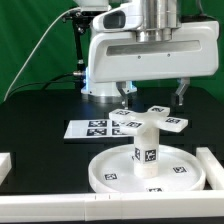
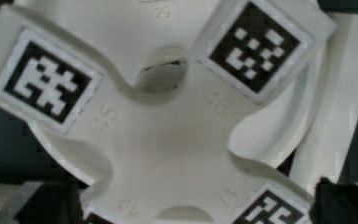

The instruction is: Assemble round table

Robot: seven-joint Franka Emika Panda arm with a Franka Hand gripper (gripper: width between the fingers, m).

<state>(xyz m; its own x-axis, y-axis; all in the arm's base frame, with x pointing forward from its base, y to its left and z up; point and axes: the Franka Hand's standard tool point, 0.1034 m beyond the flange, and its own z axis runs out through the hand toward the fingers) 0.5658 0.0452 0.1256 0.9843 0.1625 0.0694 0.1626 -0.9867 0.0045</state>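
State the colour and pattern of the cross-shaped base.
White plastic cross-shaped base with black-and-white square tags on its arms; clearest in the wrist view.

A robotics lab: a white robot arm (image 1: pixel 135 45) stands over a black tabletop (image 1: pixel 40 110) with a green backdrop (image 1: pixel 30 40) behind. White plastic parts (image 1: pixel 148 140) bear black-and-white square tags, and a marker board (image 1: pixel 90 128) lies flat beside white rails (image 1: pixel 214 165).

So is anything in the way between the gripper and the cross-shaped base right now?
Nothing visible. The gripper hangs right above the cross-shaped base, and the wrist view shows the base filling the frame, with no other part over it. The leg stands upright in the round disc, under the cross-shaped base.
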